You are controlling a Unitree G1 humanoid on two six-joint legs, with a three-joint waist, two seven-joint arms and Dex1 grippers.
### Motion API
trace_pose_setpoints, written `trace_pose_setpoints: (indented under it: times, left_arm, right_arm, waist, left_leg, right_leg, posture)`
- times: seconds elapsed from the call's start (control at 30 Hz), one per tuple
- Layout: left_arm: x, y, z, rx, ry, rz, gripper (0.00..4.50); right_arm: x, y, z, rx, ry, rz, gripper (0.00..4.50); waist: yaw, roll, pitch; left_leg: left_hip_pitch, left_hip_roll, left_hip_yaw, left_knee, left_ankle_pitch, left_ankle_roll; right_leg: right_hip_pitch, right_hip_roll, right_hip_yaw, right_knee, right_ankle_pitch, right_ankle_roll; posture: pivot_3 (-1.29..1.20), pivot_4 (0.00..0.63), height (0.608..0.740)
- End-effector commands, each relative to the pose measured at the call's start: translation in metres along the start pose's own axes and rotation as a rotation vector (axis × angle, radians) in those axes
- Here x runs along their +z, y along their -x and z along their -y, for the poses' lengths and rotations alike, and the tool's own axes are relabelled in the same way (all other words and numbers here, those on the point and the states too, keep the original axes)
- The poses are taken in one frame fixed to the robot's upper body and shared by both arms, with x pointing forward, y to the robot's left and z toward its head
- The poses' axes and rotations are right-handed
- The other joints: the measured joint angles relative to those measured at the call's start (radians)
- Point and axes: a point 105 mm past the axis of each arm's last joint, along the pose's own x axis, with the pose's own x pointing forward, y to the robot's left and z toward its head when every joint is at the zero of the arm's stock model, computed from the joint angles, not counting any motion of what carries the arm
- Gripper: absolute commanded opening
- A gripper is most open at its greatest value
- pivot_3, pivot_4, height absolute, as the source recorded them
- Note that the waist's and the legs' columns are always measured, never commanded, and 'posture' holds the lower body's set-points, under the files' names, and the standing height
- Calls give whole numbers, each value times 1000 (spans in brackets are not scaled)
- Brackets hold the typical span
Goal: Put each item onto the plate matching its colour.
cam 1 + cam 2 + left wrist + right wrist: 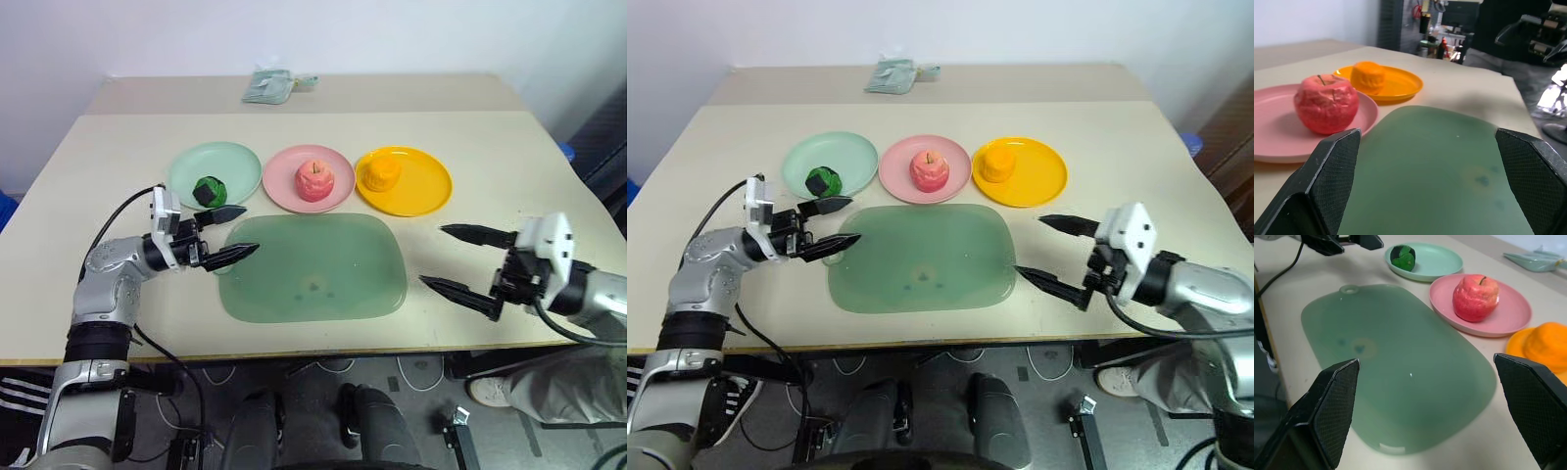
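While sorted, three fruits [314, 181], three plates [404, 180]

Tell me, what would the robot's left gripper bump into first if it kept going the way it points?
Probably nothing soon. The open left gripper points across the big translucent green mat, seemingly just above it, passing the pink round plastic plate. Far across waits the open right gripper.

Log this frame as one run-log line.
dark green ball on mint green plate | pinkish-red apple on pink plate | orange-yellow fruit on yellow plate | both grippers open, empty
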Motion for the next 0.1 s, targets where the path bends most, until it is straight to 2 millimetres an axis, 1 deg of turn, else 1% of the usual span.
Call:
trace_pose_setpoints:
  times: [0.03,0.1]
  left_arm:
    - [8,-8,-2,-20,-34,18,4500]
    - [8,-13,1,-27,-32,32,4500]
  right_arm:
    - [3,7,2,-31,33,-20,4464]
    - [5,4,3,-35,33,-14,4464]
  waist:
    - [5,0,0]
    - [6,0,0]
  left_leg:
    - [0,0,0,0,0,0]
    - [-1,-1,0,0,0,0]
  right_leg:
    - [0,0,0,0,0,0]
    - [0,-1,0,-1,0,0]
  posture:
    - [0,150,740]
    - [0,150,740]
